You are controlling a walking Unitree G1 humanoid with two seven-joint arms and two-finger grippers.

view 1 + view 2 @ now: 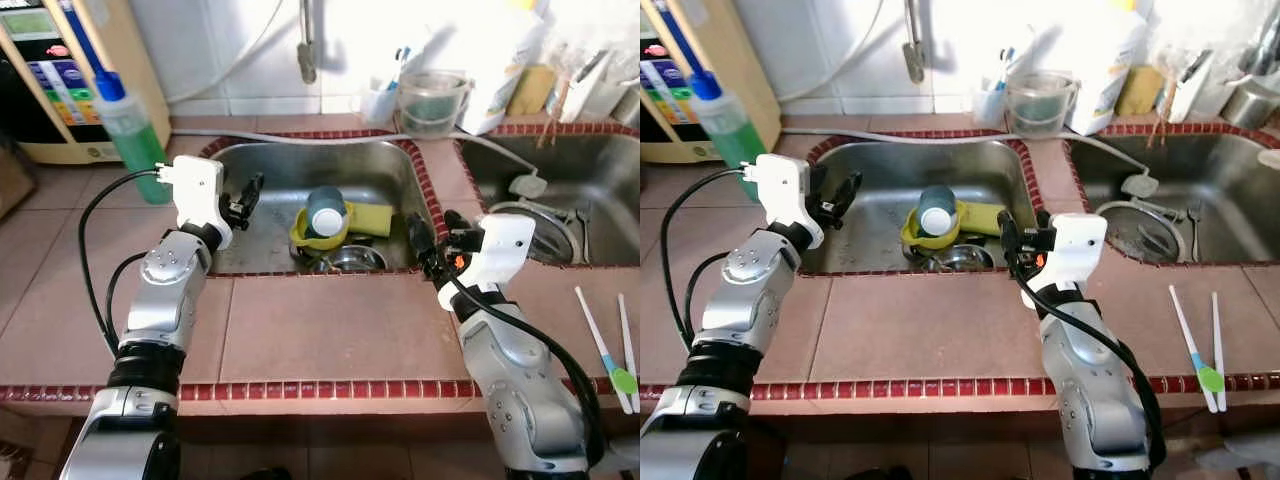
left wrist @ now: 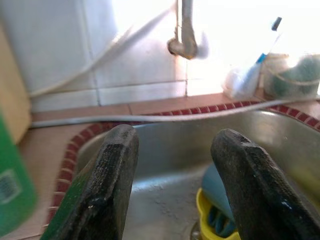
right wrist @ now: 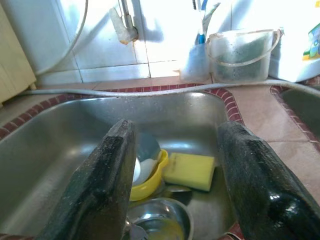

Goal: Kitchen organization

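Note:
A steel sink (image 1: 270,175) holds a blue cup (image 1: 325,211) lying inside a yellow bowl (image 1: 312,238), a yellow sponge (image 1: 372,218) and a small steel bowl (image 1: 350,259). My left gripper (image 1: 247,198) hovers open over the sink's left edge, with nothing between its fingers (image 2: 107,192). My right gripper (image 1: 420,240) stands open at the sink's front right corner, also empty. In the right wrist view the sponge (image 3: 191,170) and the cup in the yellow bowl (image 3: 145,177) lie just beyond the fingers (image 3: 255,175).
A green soap bottle (image 1: 128,128) stands left of the sink. A tap (image 1: 307,45), a clear tub (image 1: 432,100) and a toothbrush cup (image 1: 381,100) line the back wall. A second sink (image 1: 580,185) lies right; two white utensils (image 1: 605,350) rest on the tiled counter (image 1: 330,325).

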